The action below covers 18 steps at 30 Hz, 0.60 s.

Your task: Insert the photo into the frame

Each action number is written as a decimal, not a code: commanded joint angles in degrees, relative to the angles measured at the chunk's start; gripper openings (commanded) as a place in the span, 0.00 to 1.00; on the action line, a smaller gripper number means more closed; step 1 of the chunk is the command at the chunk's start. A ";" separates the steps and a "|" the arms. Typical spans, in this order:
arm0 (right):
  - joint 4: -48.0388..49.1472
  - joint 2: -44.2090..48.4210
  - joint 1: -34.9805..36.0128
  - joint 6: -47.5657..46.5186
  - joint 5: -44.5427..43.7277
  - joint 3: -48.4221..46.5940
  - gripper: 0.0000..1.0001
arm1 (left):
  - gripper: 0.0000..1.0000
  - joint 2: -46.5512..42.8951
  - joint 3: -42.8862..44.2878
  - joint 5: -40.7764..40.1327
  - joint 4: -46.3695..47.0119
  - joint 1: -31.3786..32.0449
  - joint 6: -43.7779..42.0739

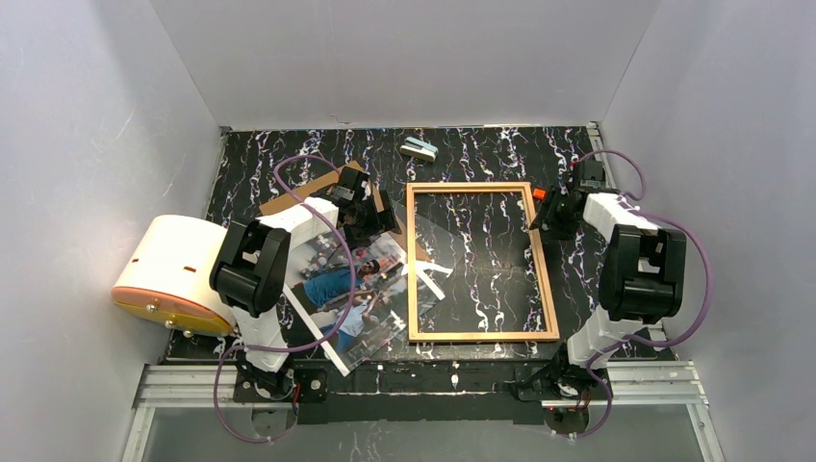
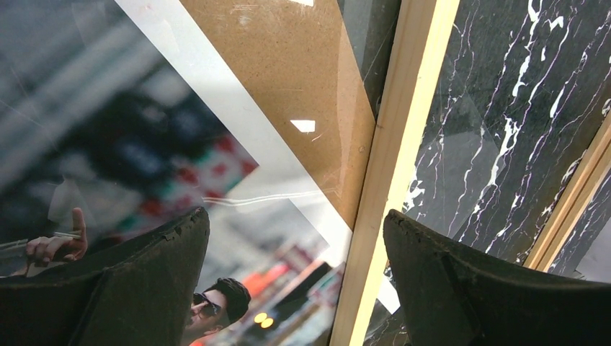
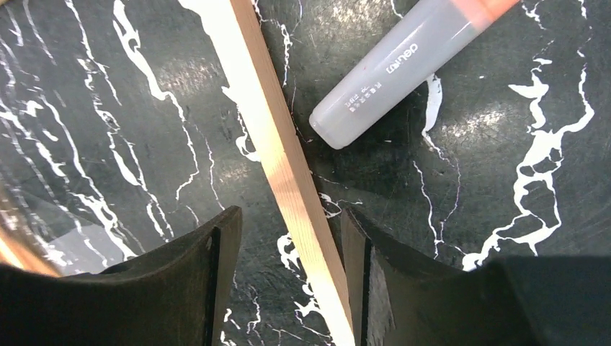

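One frame lies flat, one photo against its left rail — left gripper is beside that rail and right gripper straddles the right rail, jaws spread.

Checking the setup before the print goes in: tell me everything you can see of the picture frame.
The frame is a thin, light-wood rectangle lying flat on the black marbled table, marble showing through. A corner of the photo crosses its left rail, which the open left end effector is beside; the open right end effector straddles the right rail.
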State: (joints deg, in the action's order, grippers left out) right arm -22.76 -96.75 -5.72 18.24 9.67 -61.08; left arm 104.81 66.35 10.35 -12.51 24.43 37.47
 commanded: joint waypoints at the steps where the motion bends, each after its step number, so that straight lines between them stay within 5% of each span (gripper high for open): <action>1: -2.39 0.21 4.12 -2.50 -10.08 -2.54 0.62 | 0.89 2.88 -0.18 -0.41 -5.82 0.10 -1.39; 7: -4.44 -3.25 7.95 -4.97 -14.97 -4.30 0.60 | 0.87 3.35 0.16 -2.02 -7.08 0.10 -2.04; 18: -8.97 -10.04 8.70 -5.25 -25.09 -11.31 0.35 | 0.77 4.04 1.57 -5.90 -10.93 0.01 -5.16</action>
State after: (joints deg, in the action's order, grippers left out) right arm -30.09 -105.60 2.94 13.63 -8.64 -69.08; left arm 106.34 68.64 8.71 -16.05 24.56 35.05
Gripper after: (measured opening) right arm 0.399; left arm 0.770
